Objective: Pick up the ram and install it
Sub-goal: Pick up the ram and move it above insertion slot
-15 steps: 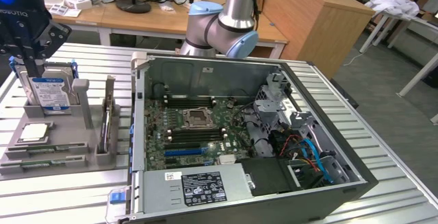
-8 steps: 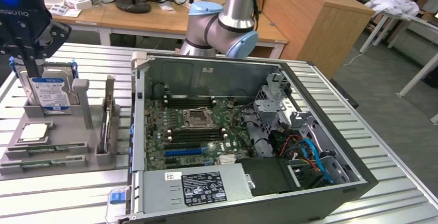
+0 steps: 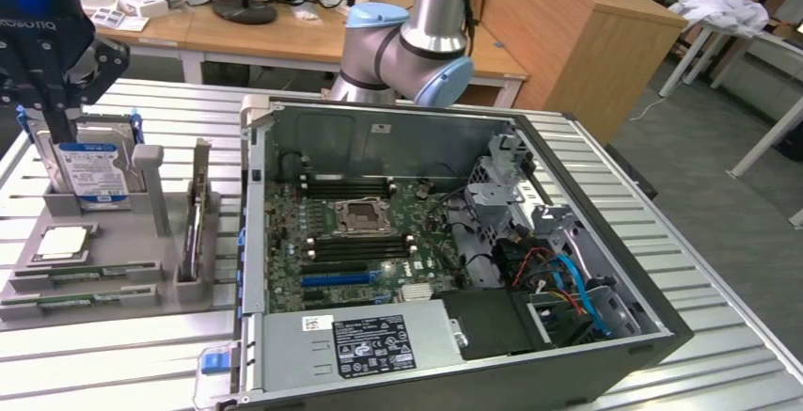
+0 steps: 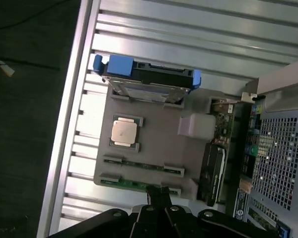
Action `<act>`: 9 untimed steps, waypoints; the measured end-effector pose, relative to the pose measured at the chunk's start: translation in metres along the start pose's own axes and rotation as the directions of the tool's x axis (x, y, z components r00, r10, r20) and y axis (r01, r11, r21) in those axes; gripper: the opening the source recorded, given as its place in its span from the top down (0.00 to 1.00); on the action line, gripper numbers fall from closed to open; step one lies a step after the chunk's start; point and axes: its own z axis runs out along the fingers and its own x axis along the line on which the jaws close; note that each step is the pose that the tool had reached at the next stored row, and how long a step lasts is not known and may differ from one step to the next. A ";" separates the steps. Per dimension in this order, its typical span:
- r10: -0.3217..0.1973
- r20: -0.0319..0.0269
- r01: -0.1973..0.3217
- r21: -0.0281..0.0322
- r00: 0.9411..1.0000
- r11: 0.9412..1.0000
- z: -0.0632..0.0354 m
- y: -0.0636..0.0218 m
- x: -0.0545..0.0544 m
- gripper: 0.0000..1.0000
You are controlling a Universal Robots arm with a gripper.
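On the ribbed silver metal table (image 3: 101, 364), a grey plastic holder tray (image 3: 126, 286) sits to the exterior view's left of the open black computer case (image 3: 653, 331). In the tray (far to near): upright blue-framed hard drive (image 3: 90, 171), square silver processor chip (image 3: 63, 242), two flat green ram sticks (image 3: 90, 272).

the table (image 3: 113, 355) is a bench of long ribbed aluminium slats laid side by side, with a plain metal rail along its edge. the open computer case (image 3: 364, 138) lies flat on it with its side panel off. a grey holder block (image 3: 138, 251) sits directly on the slats just beside the case, on the exterior view's left of it; whether the two touch is unclear. bare slats show past the case on its other side.
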 end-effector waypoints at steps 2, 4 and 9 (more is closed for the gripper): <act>-0.036 -0.001 0.036 0.000 0.999 0.999 0.0003 0.0000 0.000 0.89; -0.072 -0.003 0.072 0.001 0.997 0.997 0.0004 0.0000 0.000 0.89; -0.163 -0.007 0.163 0.002 0.987 0.987 0.0009 -0.0001 0.000 0.89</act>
